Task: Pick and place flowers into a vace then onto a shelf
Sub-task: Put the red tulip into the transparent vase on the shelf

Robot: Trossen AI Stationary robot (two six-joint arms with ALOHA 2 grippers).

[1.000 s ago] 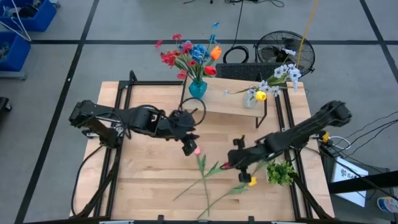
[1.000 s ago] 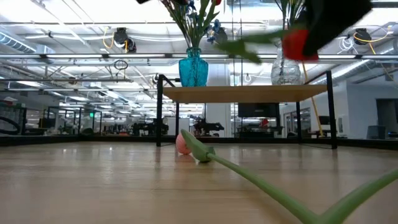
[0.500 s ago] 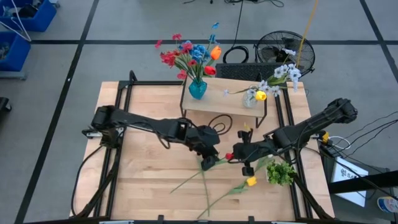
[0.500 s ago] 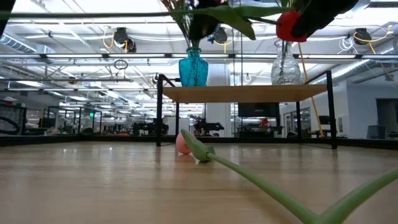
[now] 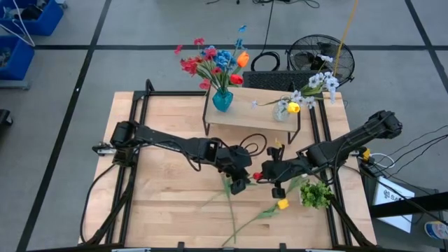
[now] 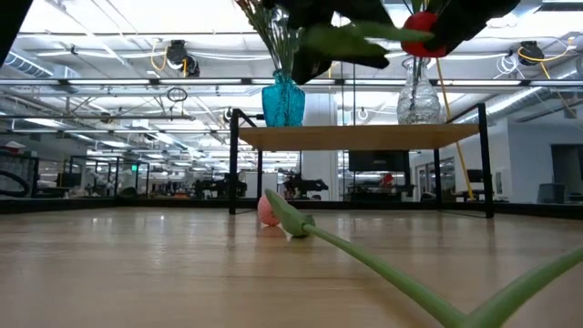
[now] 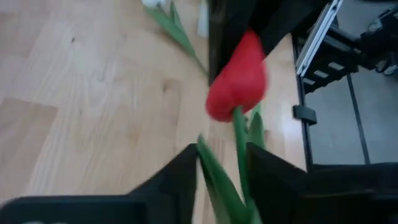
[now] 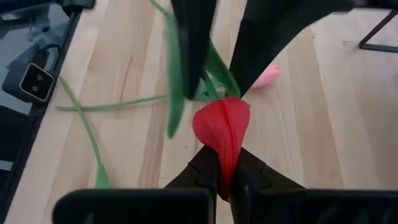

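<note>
A red tulip (image 5: 257, 175) on a green stem hangs in the air above the table's middle. My right gripper (image 8: 227, 177) is shut on its blossom. My left gripper (image 7: 222, 177) is open, just left of the blossom; its fingers stand on either side of the stem (image 7: 239, 146) and a leaf. In the low view the blossom (image 6: 421, 33) and stem (image 6: 355, 38) lie about level, high above the board. A pink tulip (image 6: 267, 211) and a yellow tulip (image 5: 283, 204) lie flat on the table. The shelf (image 5: 252, 117) stands at the far side. My right gripper pinches the red blossom (image 8: 224, 134) between its two fingers, near the blossom's tip. The fingers come slanting down from the table's right. The tulip is lifted clear of the table, and its stem (image 8: 214, 65) runs away from the fingers toward the left gripper.
On the shelf stand a blue vase (image 5: 222, 100) full of red, blue and orange flowers and a clear vase (image 5: 282, 112) with white and yellow ones. A bushy green clump (image 5: 316, 194) lies at the table's right. Black frame rails run along both table sides.
My left arm has reached across from left of centre toward the table's right and near side, and its open fingers now straddle the red tulip's stem. The right gripper has risen slightly with the blossom, and the stem has swung from slanting to about level.
</note>
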